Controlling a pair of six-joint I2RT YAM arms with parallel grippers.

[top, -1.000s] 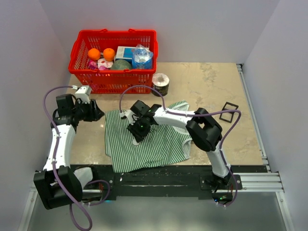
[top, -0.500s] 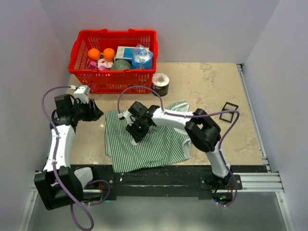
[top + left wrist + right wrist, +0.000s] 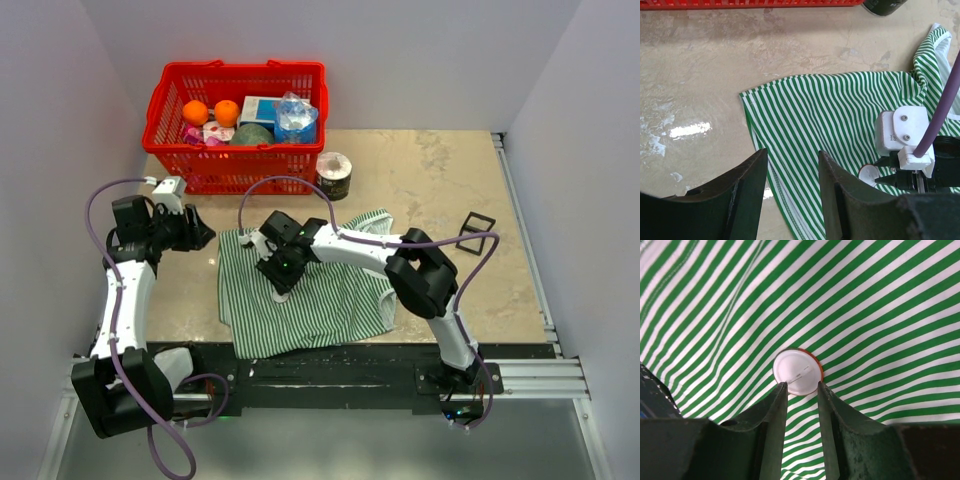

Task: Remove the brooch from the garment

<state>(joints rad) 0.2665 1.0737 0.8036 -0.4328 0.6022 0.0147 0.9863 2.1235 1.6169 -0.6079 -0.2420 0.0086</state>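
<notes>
The garment [image 3: 320,300] lies at the desk's [image 3: 440,190] near edge. On its upper left sits the brooch [image 3: 797,372], white face up. The right pincer [image 3: 801,386] is narrowly parted, tips at the brooch's rim, not clamped. Farther back, left, the left pincer [image 3: 792,195] hangs half open and empty.

A red plastic mesh basket [image 3: 240,168] holding two oranges [image 3: 195,112], a blue-and-white carton [image 3: 258,108] and a crumpled clear bottle [image 3: 296,118] stands at the beige marbled worktop's [image 3: 430,180] far left; a white tape roll [image 3: 333,175] sits just beside it, a small black square frame [image 3: 478,232] well apart, right.
</notes>
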